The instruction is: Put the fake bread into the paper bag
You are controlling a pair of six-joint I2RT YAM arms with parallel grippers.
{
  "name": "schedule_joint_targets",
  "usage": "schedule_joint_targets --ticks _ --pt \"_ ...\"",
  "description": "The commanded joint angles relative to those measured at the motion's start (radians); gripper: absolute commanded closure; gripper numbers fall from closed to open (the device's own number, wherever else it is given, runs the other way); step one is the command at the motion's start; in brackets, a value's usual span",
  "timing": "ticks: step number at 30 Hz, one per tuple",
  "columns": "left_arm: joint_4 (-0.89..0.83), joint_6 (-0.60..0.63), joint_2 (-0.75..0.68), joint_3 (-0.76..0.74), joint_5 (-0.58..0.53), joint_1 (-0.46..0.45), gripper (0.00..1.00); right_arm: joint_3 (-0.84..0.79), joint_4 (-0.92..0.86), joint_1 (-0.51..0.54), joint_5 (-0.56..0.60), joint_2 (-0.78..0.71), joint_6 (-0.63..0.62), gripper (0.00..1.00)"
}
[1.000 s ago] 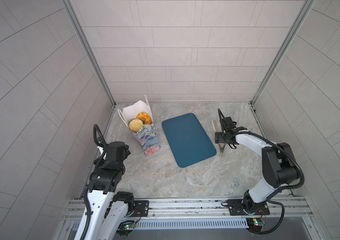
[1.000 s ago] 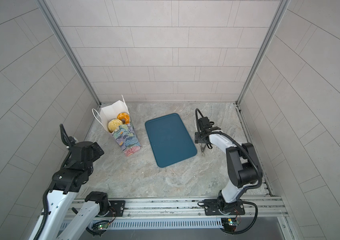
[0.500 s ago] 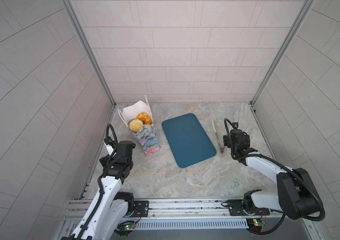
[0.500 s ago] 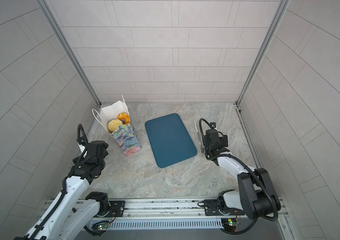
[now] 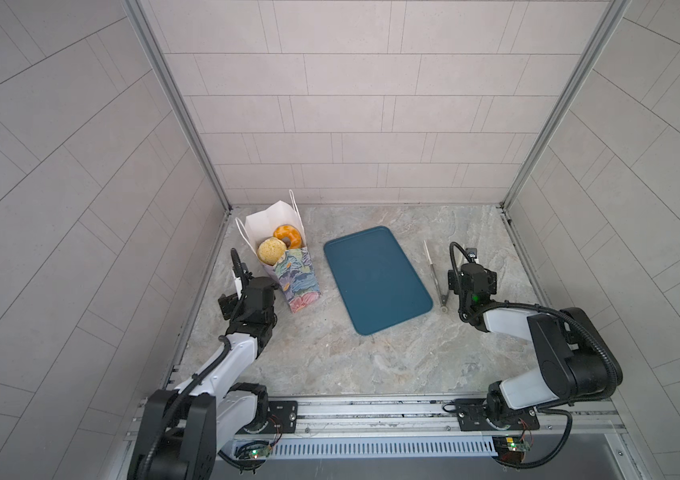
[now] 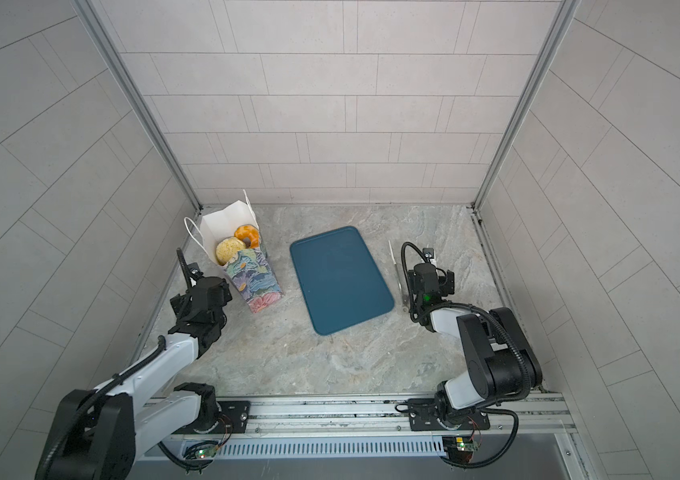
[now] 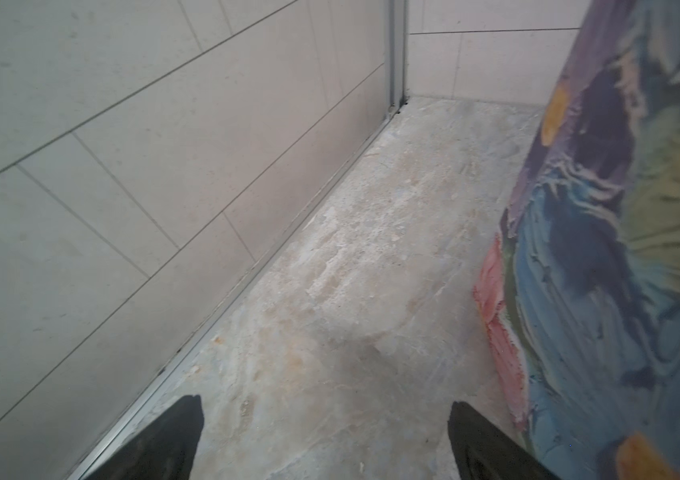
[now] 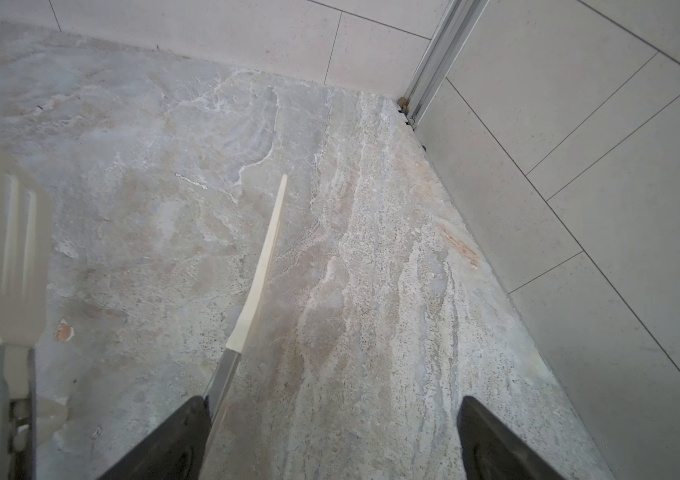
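Tongs (image 8: 10,232) blurry; paper bag (image 7: 620,249) top off pic.

On the table (image 5: 330,357), the paper bag (image 5: 294,276) stands upright just left of the tray (image 5: 375,278), with the fake bread (image 5: 272,250) inside its open top. The tongs (image 5: 434,274) lie just right of the tray, not touching it.

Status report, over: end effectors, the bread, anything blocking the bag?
Left end effector open, empty, beside paper bag. Right end effector open, alongside tongs lying on table. Fake bread in bag, none on tray. Bag mouth unobstructed.
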Motion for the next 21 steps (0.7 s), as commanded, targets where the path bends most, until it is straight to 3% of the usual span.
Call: schedule_joint_targets --ticks 1,4,18,21 --pt "0.368 0.119 0.08 -0.052 0.09 0.004 0.0 -0.016 0.063 -0.029 -0.081 -0.004 0.0 0.05" --pt "0.542 0.151 0.183 -0.095 0.134 0.003 0.0 -0.041 0.127 -0.046 -0.163 0.022 -0.016 0.05" --pt "0.961 0.21 0.532 -0.106 0.269 -0.008 0.0 -0.034 0.111 -0.059 -0.187 0.021 -0.01 0.0" --pt "0.831 0.184 0.476 -0.083 0.262 -0.008 0.0 -0.037 0.112 -0.059 -0.188 0.02 -0.012 0.0"
